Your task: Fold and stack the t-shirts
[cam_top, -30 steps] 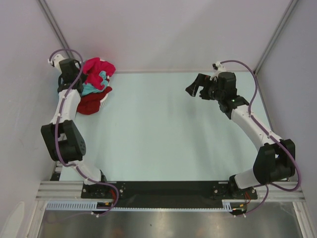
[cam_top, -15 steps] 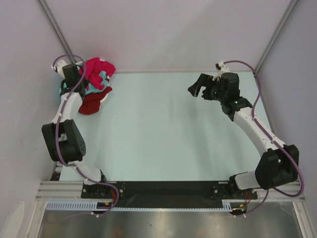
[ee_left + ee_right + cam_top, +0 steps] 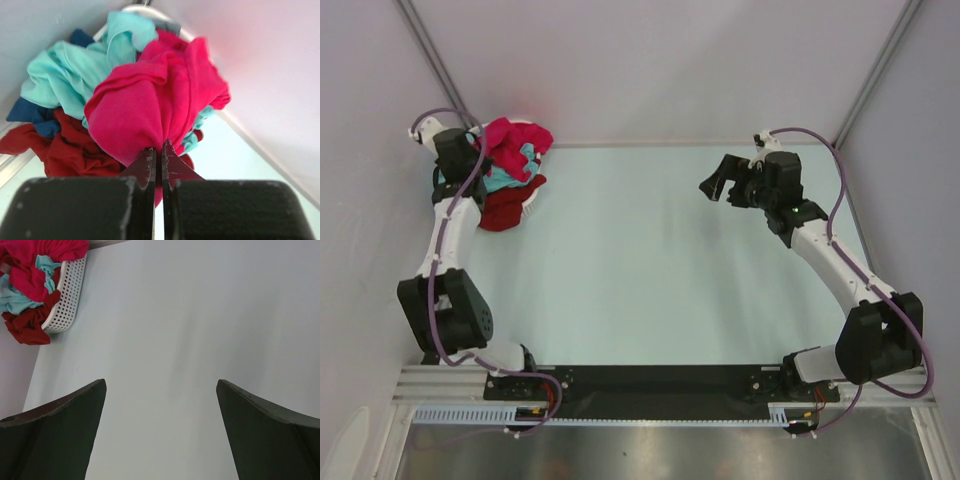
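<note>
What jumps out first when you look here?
A bright heap of t-shirts, pink, teal and dark red, spilling from a white basket in the far left corner of the table. The left pincer is pinched shut on the pink t-shirt, while the right pincer hangs open over the bare table.

Pink, teal, maroon, navy t-shirts; wht basket
</note>
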You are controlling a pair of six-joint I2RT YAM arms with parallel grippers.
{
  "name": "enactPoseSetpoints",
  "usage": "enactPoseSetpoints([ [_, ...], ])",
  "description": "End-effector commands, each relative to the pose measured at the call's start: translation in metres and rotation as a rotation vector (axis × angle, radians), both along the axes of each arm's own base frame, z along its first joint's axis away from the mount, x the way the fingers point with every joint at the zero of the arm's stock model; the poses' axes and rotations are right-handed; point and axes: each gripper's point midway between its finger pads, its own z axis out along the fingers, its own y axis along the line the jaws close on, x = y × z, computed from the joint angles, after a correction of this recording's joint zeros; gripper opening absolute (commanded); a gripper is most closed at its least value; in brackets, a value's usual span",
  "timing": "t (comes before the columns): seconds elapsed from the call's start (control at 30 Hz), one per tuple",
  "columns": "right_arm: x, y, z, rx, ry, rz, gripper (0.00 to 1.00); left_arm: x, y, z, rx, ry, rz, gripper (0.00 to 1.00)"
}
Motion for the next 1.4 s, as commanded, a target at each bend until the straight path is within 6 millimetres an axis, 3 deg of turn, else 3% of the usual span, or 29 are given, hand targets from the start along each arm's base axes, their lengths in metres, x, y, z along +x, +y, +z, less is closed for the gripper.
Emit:
enactPoseSetpoints([
  [0.0,-0.005,0.001,0.015,0.026,-0.057,0.012,1.00,-0.023,-0.001,0.083,0.053,-0.194,0.019,0.00],
  [0.27,-0.006,0.005,0.021,0.040,-0.074,0.037,1.00,-0.065,-0.023,0.214,0.130,-0.449,0.011,0.00],
  [0.3,-0.007,0.006,0.022,0.034,-0.077,0.042,1.00,-0.071,-0.028,0.246,0.148,-0.513,-0.004,0.00],
  [0.37,-0.008,0.004,0.023,0.028,-0.083,0.040,1.00,-0.074,-0.043,0.276,0.173,-0.551,-0.054,0.00],
  [0.4,-0.008,0.003,0.023,0.026,-0.082,0.039,1.00,-0.077,-0.048,0.309,0.190,-0.610,-0.070,0.00],
  [0.43,-0.008,0.003,0.023,0.022,-0.084,0.037,1.00,-0.077,-0.052,0.320,0.208,-0.609,-0.085,0.00],
  [0.47,-0.008,0.002,0.023,0.023,-0.085,0.035,1.00,-0.092,-0.062,0.359,0.220,-0.688,-0.097,0.00],
  [0.5,-0.008,0.003,0.023,0.025,-0.084,0.036,1.00,-0.082,-0.066,0.359,0.219,-0.672,-0.112,0.00],
  [0.57,-0.007,0.003,0.021,0.033,-0.076,0.031,1.00,-0.086,-0.079,0.383,0.226,-0.720,-0.143,0.00],
  [0.6,-0.007,0.003,0.022,0.036,-0.075,0.032,1.00,-0.104,-0.086,0.413,0.232,-0.795,-0.161,0.00],
  [0.63,-0.008,0.004,0.021,0.040,-0.070,0.037,1.00,-0.098,-0.092,0.418,0.232,-0.804,-0.183,0.00],
  [0.67,-0.008,0.004,0.021,0.040,-0.068,0.036,1.00,-0.105,-0.102,0.430,0.229,-0.838,-0.213,0.00],
  [0.7,-0.007,0.001,0.021,0.036,-0.070,0.020,1.00,-0.125,-0.107,0.454,0.244,-0.907,-0.231,0.00],
  [0.73,-0.007,-0.001,0.022,0.035,-0.072,0.004,1.00,-0.132,-0.128,0.462,0.233,-0.936,-0.287,0.00],
  [0.77,-0.007,-0.005,0.023,0.030,-0.071,-0.018,1.00,-0.140,-0.136,0.469,0.236,-0.960,-0.311,0.00],
  [0.83,-0.003,-0.016,0.023,0.015,-0.067,-0.082,1.00,-0.151,-0.157,0.476,0.240,-0.997,-0.387,0.00],
  [0.9,0.000,-0.031,0.023,0.020,-0.055,-0.160,1.00,-0.148,-0.188,0.467,0.224,-0.980,-0.493,0.00],
  [0.97,0.002,-0.045,0.023,0.043,-0.039,-0.211,1.00,-0.145,-0.236,0.454,0.189,-0.960,-0.645,0.00],
  [1.07,0.002,-0.056,0.027,0.036,-0.050,-0.264,1.00,-0.143,-0.292,0.430,0.153,-0.903,-0.804,0.00],
  [1.13,-0.001,-0.063,0.030,0.028,-0.061,-0.295,1.00,-0.154,-0.337,0.415,0.129,-0.877,-0.935,0.00],
  [1.3,-0.010,-0.092,0.022,-0.005,-0.039,-0.424,1.00,-0.149,-0.431,0.331,0.061,-0.681,-1.117,0.00],
  [1.37,-0.012,-0.097,0.018,-0.010,-0.026,-0.434,1.00,-0.141,-0.459,0.284,0.043,-0.570,-1.168,0.00],
])
